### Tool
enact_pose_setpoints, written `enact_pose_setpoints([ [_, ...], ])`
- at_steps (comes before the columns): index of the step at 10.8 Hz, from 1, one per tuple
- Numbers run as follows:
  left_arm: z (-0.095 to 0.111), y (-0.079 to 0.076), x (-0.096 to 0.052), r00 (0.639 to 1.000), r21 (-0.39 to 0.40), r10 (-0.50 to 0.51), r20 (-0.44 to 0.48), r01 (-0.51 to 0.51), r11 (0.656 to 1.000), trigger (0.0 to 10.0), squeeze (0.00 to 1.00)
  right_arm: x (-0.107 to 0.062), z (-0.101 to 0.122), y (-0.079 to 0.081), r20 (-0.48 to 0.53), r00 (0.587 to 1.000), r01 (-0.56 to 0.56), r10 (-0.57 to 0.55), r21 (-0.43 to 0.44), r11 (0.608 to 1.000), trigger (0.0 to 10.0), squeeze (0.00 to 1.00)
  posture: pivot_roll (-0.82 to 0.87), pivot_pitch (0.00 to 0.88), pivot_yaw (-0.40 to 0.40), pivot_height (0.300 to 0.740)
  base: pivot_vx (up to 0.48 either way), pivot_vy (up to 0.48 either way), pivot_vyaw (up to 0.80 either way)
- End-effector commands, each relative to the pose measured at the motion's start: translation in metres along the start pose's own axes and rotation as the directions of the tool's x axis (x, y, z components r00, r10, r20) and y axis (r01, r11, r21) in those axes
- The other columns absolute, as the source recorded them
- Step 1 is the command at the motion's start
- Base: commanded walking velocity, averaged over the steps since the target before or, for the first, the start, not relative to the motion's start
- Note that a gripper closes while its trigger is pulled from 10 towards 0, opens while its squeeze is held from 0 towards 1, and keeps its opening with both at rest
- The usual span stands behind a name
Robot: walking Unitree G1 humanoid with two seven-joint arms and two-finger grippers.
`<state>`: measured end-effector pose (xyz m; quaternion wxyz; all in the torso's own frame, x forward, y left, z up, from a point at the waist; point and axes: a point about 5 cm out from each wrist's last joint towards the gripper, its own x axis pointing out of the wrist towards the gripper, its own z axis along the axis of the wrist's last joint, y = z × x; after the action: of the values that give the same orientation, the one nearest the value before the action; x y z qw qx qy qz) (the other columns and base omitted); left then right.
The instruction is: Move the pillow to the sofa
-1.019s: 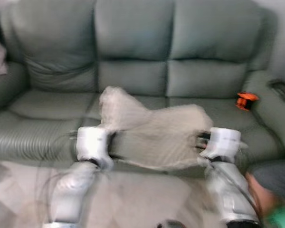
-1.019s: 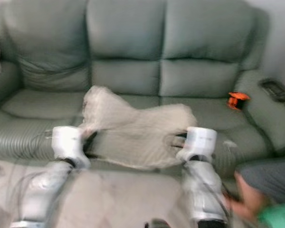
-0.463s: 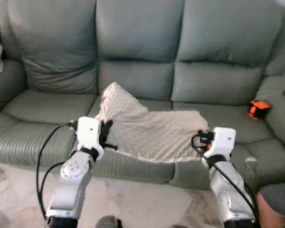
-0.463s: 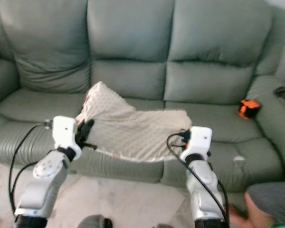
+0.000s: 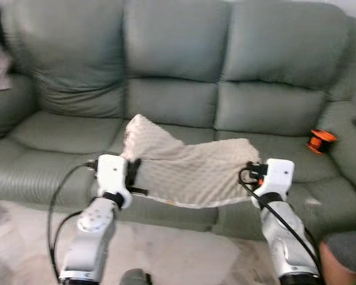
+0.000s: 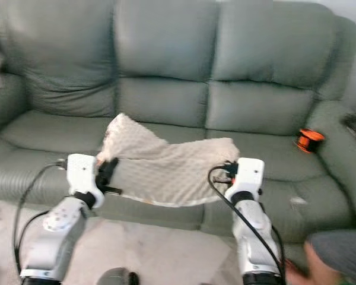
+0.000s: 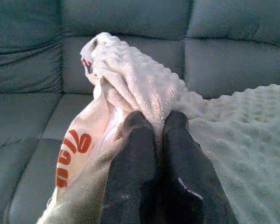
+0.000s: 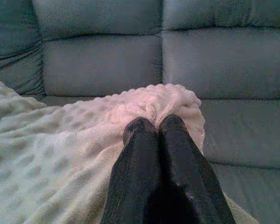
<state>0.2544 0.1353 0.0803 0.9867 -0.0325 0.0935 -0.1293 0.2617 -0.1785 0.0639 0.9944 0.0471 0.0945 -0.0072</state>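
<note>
The left claw (image 7: 155, 122) is closed on one corner of the beige pillow (image 5: 190, 169), and the right claw (image 8: 154, 127) is closed on the opposite corner. Between both claws the pillow hangs over the front edge of the grey-green sofa (image 5: 166, 47) seat. Beyond the right claw, an orange reel (image 5: 320, 141) lies on the seat.

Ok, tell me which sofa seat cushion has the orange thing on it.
The seat cushion on the robot's right end of the sofa: the orange object sits near its outer edge, beside the armrest. The middle and left seats carry none.
</note>
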Motion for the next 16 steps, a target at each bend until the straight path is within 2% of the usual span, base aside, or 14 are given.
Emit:
enact_pose_setpoints([
  [1,0.007,0.002,0.000,1.000,0.009,-0.006,0.023,0.006,1.000,10.0,0.00,0.001,0.006,0.005,0.031,0.999,-0.016,0.016,0.008,1.000,10.0,0.00,0.02,0.000,-0.004,0.740,0.000,0.480,0.00],
  [4,0.009,0.001,-0.001,0.999,0.020,-0.014,0.033,0.014,1.000,10.0,0.00,0.000,0.005,0.006,0.030,0.999,-0.014,0.014,0.012,1.000,10.0,0.00,0.02,0.000,-0.002,0.740,0.000,0.480,0.00],
  [6,0.011,-0.001,-0.002,0.999,0.051,0.001,0.054,-0.004,0.999,10.0,0.00,0.000,0.004,0.007,0.027,1.000,-0.017,0.016,0.015,1.000,10.0,0.00,0.03,0.000,-0.004,0.740,0.000,0.000,0.00],
  [10,0.010,-0.006,-0.004,0.997,0.011,-0.053,0.052,0.053,0.999,10.0,0.00,0.000,0.003,0.006,0.024,1.000,-0.016,0.016,0.012,1.000,10.0,0.00,0.02,0.000,-0.004,0.740,0.000,0.000,0.00],
  [16,0.006,-0.008,-0.008,0.996,-0.011,-0.079,0.048,0.080,0.997,10.0,0.00,-0.003,0.002,0.005,0.023,1.000,-0.017,0.017,0.006,1.000,10.0,0.00,0.02,0.000,-0.004,0.740,0.333,0.000,0.00],
])
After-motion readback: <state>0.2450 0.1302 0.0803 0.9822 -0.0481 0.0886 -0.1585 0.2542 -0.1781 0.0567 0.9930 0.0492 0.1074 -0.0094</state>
